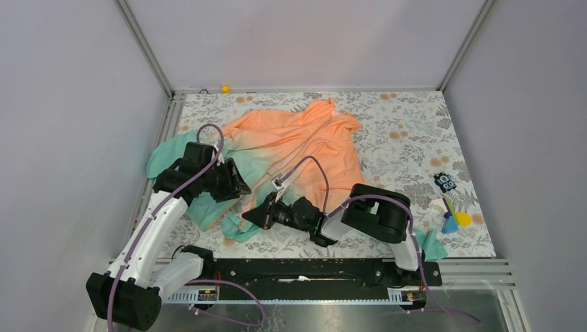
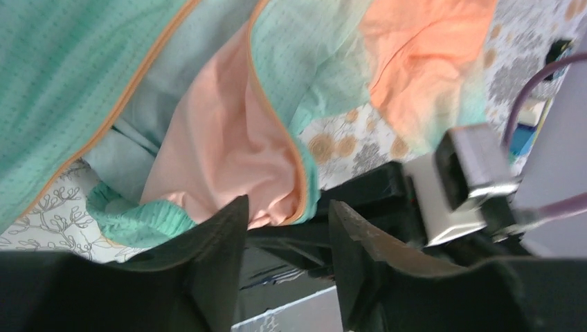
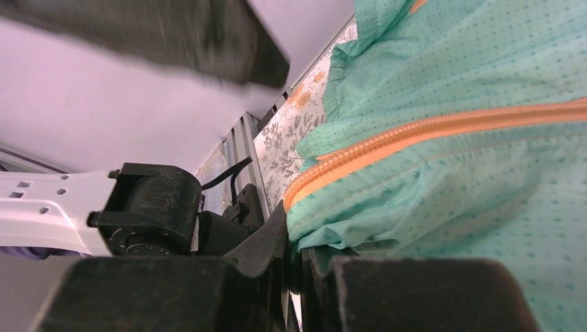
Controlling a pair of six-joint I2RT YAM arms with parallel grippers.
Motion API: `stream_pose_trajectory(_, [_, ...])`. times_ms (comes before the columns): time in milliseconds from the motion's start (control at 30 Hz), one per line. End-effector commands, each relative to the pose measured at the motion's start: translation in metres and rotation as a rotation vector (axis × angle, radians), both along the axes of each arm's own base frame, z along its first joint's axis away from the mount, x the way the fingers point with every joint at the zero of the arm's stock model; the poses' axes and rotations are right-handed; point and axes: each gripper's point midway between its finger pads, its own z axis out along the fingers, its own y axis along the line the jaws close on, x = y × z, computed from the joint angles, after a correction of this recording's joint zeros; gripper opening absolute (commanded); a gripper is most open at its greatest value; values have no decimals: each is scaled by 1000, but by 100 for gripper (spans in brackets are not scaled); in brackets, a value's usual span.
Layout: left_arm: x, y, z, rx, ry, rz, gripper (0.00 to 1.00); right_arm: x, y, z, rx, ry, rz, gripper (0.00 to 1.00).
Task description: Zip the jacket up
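The jacket (image 1: pixel 304 142) lies crumpled on the floral table, orange at the far side and fading to teal at the near left. My right gripper (image 1: pixel 249 216) is shut on the teal hem of the jacket (image 3: pixel 443 200), just below the lower end of the orange zipper (image 3: pixel 415 135). The right gripper (image 3: pixel 296 252) shows fabric pinched between its jaws. My left gripper (image 1: pixel 237 187) hovers over the teal hem a little to the left. In the left wrist view the left gripper (image 2: pixel 287 232) is open and empty, with a folded hem corner (image 2: pixel 277 187) just beyond its fingertips.
A small yellow object (image 1: pixel 225 88) sits at the far edge. A dark sticker-like item (image 1: pixel 445 182), a blue and yellow item (image 1: pixel 455 220) and a teal scrap (image 1: pixel 432 243) lie at the right. A black rail (image 1: pixel 311 268) runs along the near edge.
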Motion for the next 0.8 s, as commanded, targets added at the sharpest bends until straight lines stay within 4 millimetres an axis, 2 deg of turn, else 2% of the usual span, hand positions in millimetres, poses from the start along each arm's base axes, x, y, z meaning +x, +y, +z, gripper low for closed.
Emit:
stream_pose_trajectory(0, [-41,-10,-17,-88,120,-48,46,5,-2,39,151,-24,27,11])
stream_pose_trajectory(133, [-57,-14,-17,-149,126,-35,55,16,-4,41,170,37,12,12])
stream_pose_trajectory(233, [-62,-16,-16,-162,127,-48,58,21,-2,38,182,77,23,12])
stream_pose_trajectory(533, [-59,-10,-30,-38,143,-115,58,15,0,43,215,92,92,4])
stream_pose_trajectory(767, [-57,0,-38,77,151,-151,65,13,-2,52,266,97,148,0])
